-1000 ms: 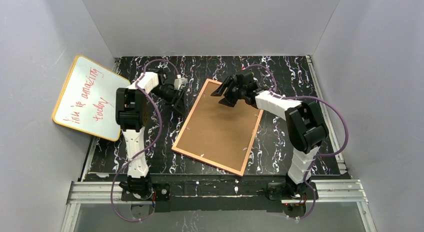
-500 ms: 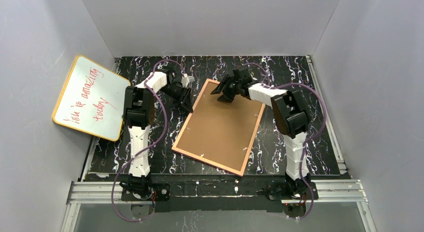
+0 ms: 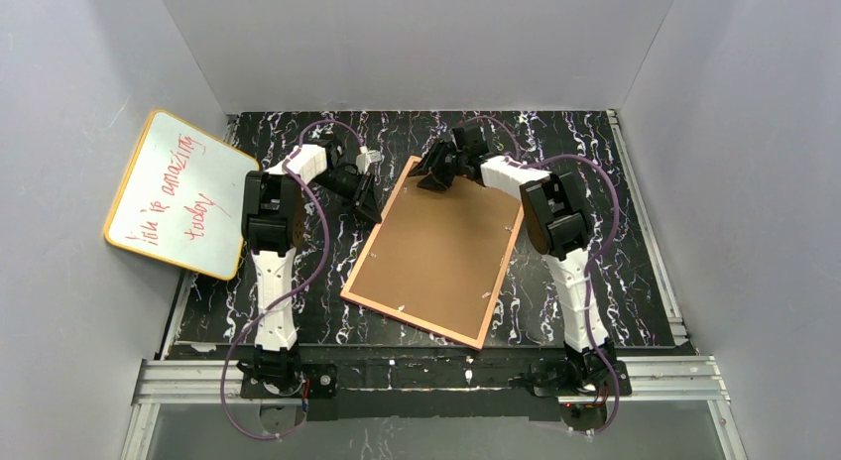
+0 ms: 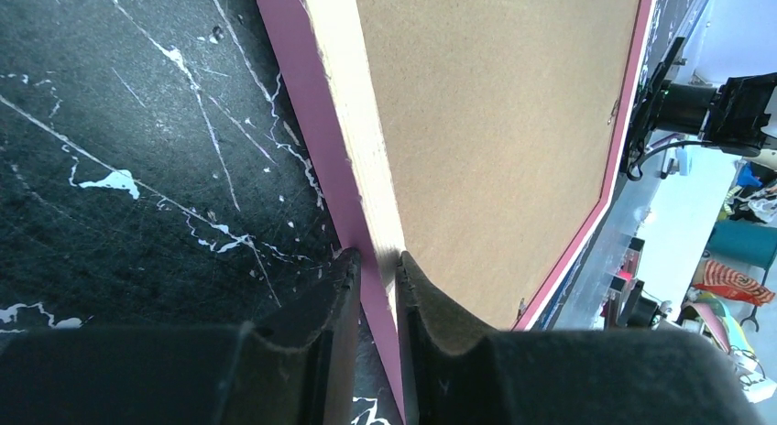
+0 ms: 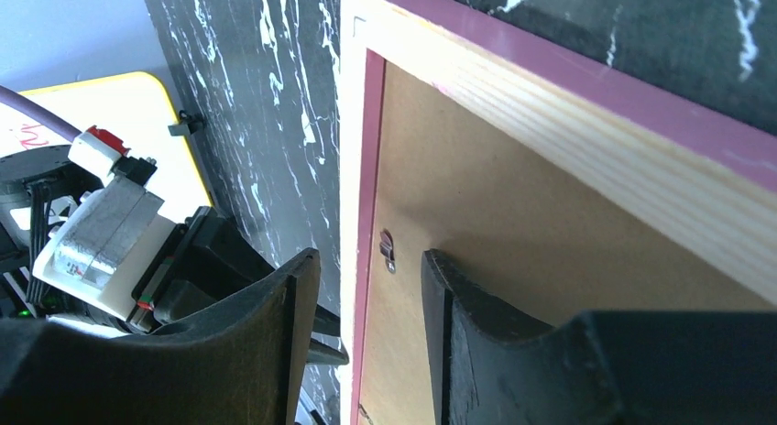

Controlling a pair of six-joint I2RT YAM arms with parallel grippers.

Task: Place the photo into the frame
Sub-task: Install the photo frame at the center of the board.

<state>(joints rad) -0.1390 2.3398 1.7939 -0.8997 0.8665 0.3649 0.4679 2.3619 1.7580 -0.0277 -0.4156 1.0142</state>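
The frame point(image 3: 412, 323) lies reverse side up in the middle of the mat, with the brown backing board point(image 3: 436, 247) filling it. The photo is hidden. My left gripper point(image 3: 369, 197) is at the frame's left edge near its middle. In the left wrist view the gripper point(image 4: 376, 260) is shut on the pink rim point(image 4: 307, 104). My right gripper point(image 3: 431, 172) is at the frame's far corner. In the right wrist view it point(image 5: 366, 265) is open, one finger outside the rim point(image 5: 550, 86) and one over the backing board point(image 5: 513, 223), beside a small metal tab point(image 5: 387, 249).
A yellow-rimmed whiteboard point(image 3: 179, 194) with red writing leans against the left wall. Grey walls enclose the black marbled mat point(image 3: 595, 272) on three sides. A metal rail point(image 3: 426, 376) runs along the near edge by the arm bases.
My right gripper has moved from over the backing board toward the frame's far corner. My left gripper has moved right onto the frame's left edge.
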